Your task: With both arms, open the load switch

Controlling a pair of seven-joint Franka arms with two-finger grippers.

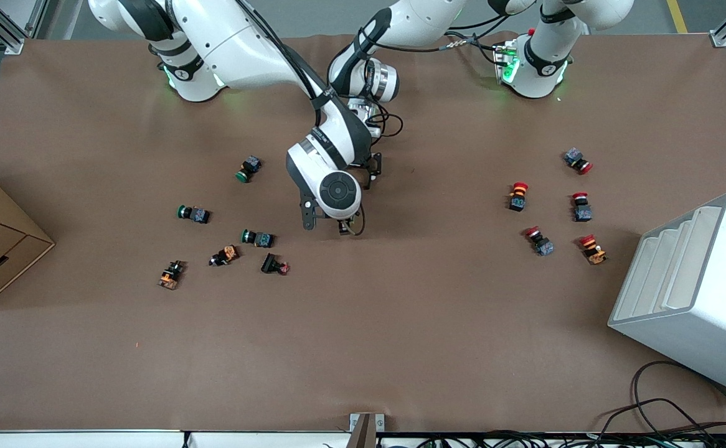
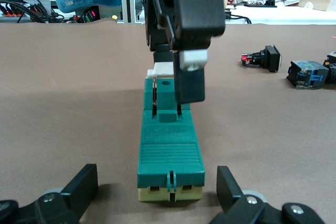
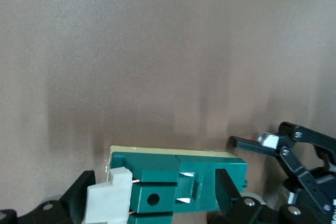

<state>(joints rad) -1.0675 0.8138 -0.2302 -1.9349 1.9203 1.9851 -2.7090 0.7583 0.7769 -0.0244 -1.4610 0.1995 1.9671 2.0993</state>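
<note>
The green switch [image 2: 169, 150] lies flat on the brown table [image 1: 400, 323] near its middle, hidden in the front view under the 2 arms. Only the wrist views show it. In the left wrist view the left gripper [image 2: 157, 190] has its fingers spread wide at the switch's end, not touching it. The right gripper [image 3: 152, 190] stands over the white toggle [image 3: 107, 203], 1 finger [image 2: 189, 80] over the green body and 1 past the toggle; whether they press it I cannot tell. Small push buttons [image 1: 257, 238] lie scattered nearby.
</note>
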